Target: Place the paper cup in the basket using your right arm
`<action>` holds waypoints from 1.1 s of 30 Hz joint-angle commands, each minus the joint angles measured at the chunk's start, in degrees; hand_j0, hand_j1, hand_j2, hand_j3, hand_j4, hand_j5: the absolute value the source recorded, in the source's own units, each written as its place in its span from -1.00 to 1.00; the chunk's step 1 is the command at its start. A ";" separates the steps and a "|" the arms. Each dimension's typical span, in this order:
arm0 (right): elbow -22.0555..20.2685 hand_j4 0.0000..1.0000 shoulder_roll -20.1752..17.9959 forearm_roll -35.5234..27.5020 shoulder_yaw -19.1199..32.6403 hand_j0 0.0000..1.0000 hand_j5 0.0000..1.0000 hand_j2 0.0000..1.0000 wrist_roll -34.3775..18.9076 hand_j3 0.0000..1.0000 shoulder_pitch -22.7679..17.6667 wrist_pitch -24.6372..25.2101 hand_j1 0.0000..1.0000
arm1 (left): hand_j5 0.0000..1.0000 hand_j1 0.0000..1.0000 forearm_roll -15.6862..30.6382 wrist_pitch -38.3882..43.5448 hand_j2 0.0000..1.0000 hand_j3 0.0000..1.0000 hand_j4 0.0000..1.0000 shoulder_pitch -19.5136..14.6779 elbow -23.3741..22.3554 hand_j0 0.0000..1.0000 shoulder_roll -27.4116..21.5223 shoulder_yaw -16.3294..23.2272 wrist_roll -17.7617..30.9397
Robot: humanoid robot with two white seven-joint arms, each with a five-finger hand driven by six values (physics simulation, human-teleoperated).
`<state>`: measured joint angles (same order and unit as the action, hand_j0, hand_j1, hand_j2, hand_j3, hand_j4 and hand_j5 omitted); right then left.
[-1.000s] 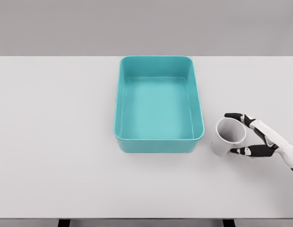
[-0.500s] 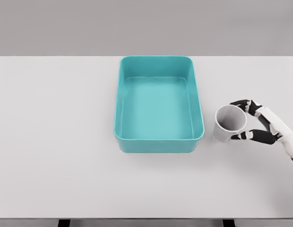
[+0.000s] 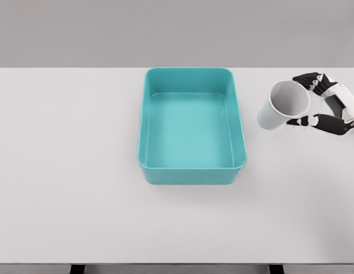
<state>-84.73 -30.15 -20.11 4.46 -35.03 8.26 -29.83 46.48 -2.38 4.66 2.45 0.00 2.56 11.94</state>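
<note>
A white paper cup [image 3: 282, 105] hangs in the air right of the basket, tilted with its open mouth toward me. My right hand [image 3: 314, 100] comes in from the right edge and is shut on the cup, black fingertips above and below its rim. The teal rectangular basket [image 3: 192, 167] stands in the middle of the white table, with nothing inside it. The cup is a short way from the basket's right wall, at about the level of its far half. My left arm is not visible.
The white table [image 3: 68, 171] spans the whole view, with its front edge near the bottom and a grey wall behind it.
My right hand has lifted the cup off the table and carried it up and slightly right; the cup tilts more toward me now. The basket has not moved.
</note>
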 commanded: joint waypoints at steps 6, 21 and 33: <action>-1.40 0.11 1.85 -1.16 -7.79 0.11 0.11 0.11 0.03 0.11 8.88 1.79 0.11 | 1.00 1.00 0.01 0.00 1.00 1.00 1.00 -0.26 0.01 1.00 0.00 -0.02 0.01; 0.88 1.00 6.42 21.96 -23.62 1.00 1.00 1.00 0.03 1.00 25.40 1.18 1.00 | 1.00 1.00 0.01 0.00 1.00 1.00 1.00 -0.26 0.01 1.00 0.00 0.07 0.01; -11.86 1.00 -14.67 15.36 -15.71 1.00 1.00 1.00 0.03 1.00 12.57 6.45 1.00 | 1.00 1.00 0.01 0.44 1.00 1.00 1.00 -0.53 0.09 1.00 0.00 0.07 -0.07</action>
<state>-95.96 -39.02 -3.31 -10.64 -35.03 19.60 -23.81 46.50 -2.08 4.13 2.62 0.00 2.59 11.86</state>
